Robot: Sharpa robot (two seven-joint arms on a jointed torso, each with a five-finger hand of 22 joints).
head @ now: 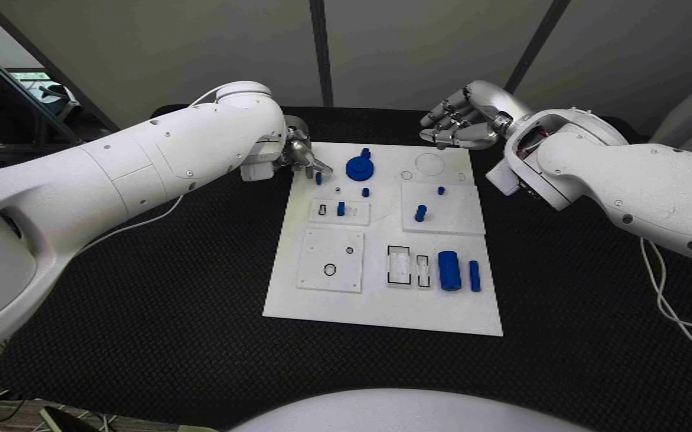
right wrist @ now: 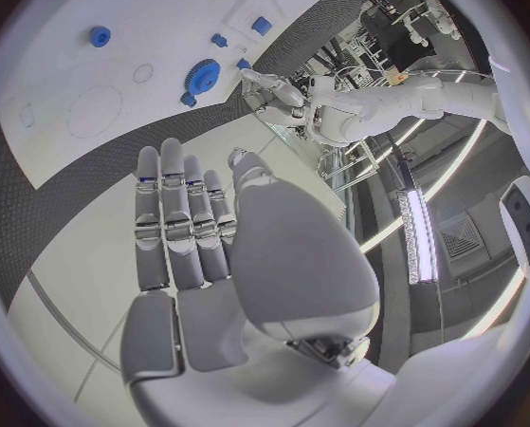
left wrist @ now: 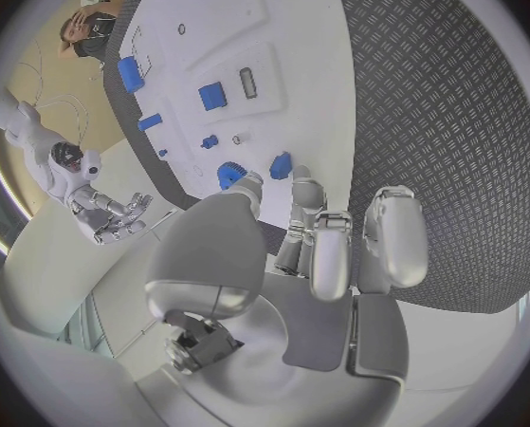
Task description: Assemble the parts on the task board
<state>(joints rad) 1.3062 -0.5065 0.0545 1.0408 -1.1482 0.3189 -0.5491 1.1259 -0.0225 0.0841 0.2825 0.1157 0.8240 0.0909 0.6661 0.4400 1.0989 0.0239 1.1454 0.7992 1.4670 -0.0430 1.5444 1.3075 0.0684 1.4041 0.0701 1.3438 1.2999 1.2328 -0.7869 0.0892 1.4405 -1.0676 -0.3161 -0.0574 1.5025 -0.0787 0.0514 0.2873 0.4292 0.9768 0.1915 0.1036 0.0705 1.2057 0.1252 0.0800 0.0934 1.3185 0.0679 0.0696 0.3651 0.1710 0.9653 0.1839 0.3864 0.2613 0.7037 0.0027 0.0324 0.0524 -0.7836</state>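
In the head view, the white task board (head: 387, 252) is seen in the middle of the black desk (head: 173, 302), with blue parts scattered on it: a gear (head: 359, 167) near the far edge, small pegs (head: 420, 213) around the middle, and a larger cylinder (head: 450, 270) with a thin bar (head: 475, 275) just beside it near the right edge. The left robot hand (head: 299, 157) is held at the board's far left corner, close to a small blue peg (head: 317, 178); the right robot hand (head: 464, 115) hovers beyond the far right corner, holding nothing. In the left wrist view, the left robot hand (left wrist: 324, 247) is shown with its fingers bunched and pointed towards a small blue piece (left wrist: 282, 165) beside the gear (left wrist: 229, 174); whether that piece is touched or pinched cannot be told. In the right wrist view, the right robot hand (right wrist: 217, 247) is seen flat, fingers straight and side by side, empty, with the gear (right wrist: 201, 72) well off. A reach for the first part at the far left corner is judged to be in hand; next, a firm pinch on the peg and a lift towards its socket would be called for.
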